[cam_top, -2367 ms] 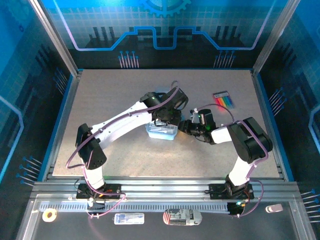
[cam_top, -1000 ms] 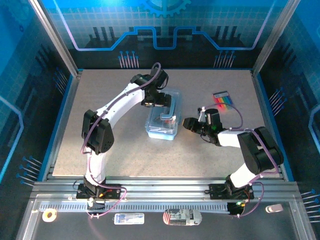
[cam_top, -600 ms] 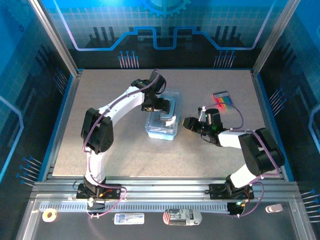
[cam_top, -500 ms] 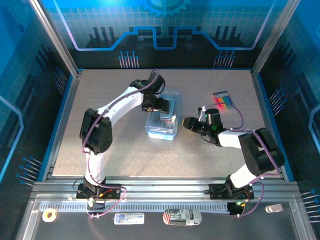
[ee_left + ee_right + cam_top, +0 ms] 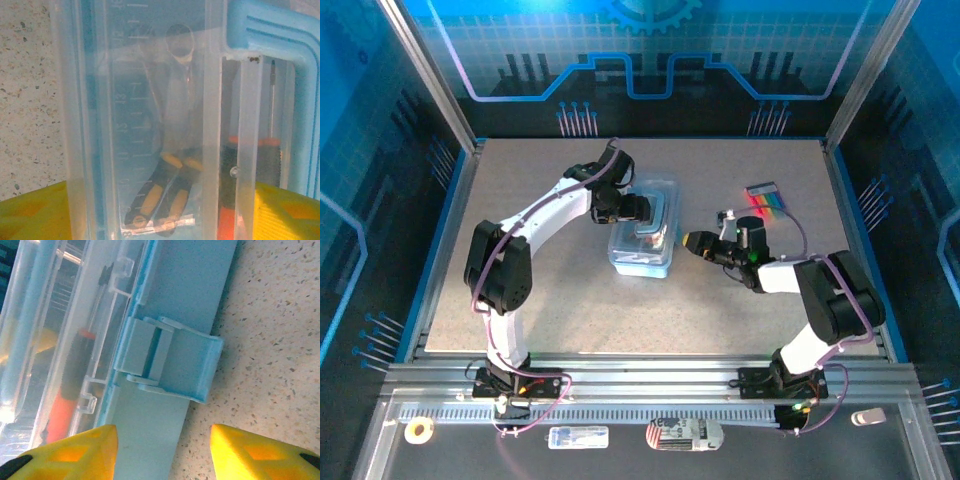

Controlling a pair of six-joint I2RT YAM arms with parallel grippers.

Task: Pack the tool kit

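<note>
Clear, blue-latched tool case (image 5: 640, 256) lying flat, pliers (image 5: 150, 197) and screwdriver (image 5: 267, 170) inside.

The left arm (image 5: 542, 212) rises from its base, folds at the elbow and reaches forward and to the right, wrist bent so that the left gripper (image 5: 640, 209) points mostly down. In the left wrist view its two yellow fingers (image 5: 30, 212) sit at opposite ends of the lower edge, spread wide. The right arm (image 5: 825, 300) is folded at the elbow with its forearm stretched low to the left, ending in the right gripper (image 5: 690, 240), which points left toward the left gripper, near it but apart, its own fingers likewise standing well apart in the right wrist view.
</note>
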